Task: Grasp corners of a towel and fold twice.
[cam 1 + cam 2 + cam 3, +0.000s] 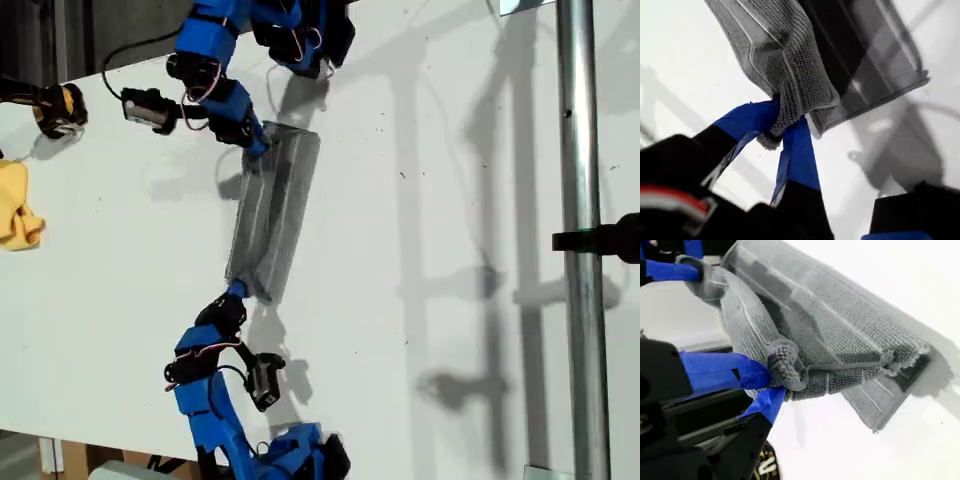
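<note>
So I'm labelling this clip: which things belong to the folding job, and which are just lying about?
Job:
- towel
- my first gripper, shut on one corner
- my second gripper, shut on another corner

Lying about:
- yellow cloth
- metal pole

Wide bare table (420,200) on the exterior view's right of the towel (272,210), nothing in the way until the metal pole (580,250) and its black clamp (605,238). The towel hangs between my first gripper (782,127) and my second gripper (772,382), both clamped on it, so no crossing there. One arm (215,60) blocks the exterior view's top, another arm (215,400) the bottom. Exterior view's left: open table, then a yellow cloth (15,205) and a black-and-yellow object (58,108) at the edge
</note>
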### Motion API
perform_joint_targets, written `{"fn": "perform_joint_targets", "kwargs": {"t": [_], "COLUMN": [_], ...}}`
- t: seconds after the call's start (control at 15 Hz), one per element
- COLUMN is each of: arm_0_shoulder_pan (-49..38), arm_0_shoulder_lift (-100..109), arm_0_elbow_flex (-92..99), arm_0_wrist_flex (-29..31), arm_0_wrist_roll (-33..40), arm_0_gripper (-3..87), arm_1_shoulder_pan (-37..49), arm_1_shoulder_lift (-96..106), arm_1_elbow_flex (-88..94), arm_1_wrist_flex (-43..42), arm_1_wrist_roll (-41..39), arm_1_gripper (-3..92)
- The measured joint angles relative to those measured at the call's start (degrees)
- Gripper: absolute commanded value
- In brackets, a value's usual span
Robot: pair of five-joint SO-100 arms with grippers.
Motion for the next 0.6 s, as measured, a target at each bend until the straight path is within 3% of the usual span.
{"fn": "perform_joint_targets", "kwargs": {"t": [0.33, 0.6], "arm_0_shoulder_pan": [-5.1, -6.24], "arm_0_shoulder_lift": [-2.55, -5.45], "arm_0_elbow_flex": [-1.58, -1.14], "arm_0_wrist_flex": [-10.9, -13.97], "arm_0_wrist_roll": [2.37, 2.37], "arm_0_gripper": [-2.9, -2.9], "arm_1_shoulder_pan": [18.81, 20.39], "arm_1_shoulder_lift": [9.93, 13.89], "arm_1_elbow_flex": [1.14, 7.65], "arm_1_wrist_flex": [-2.99, -4.57], "arm_1_wrist_roll": [-17.93, -19.25], "arm_1_gripper": [-0.2, -0.2]}}
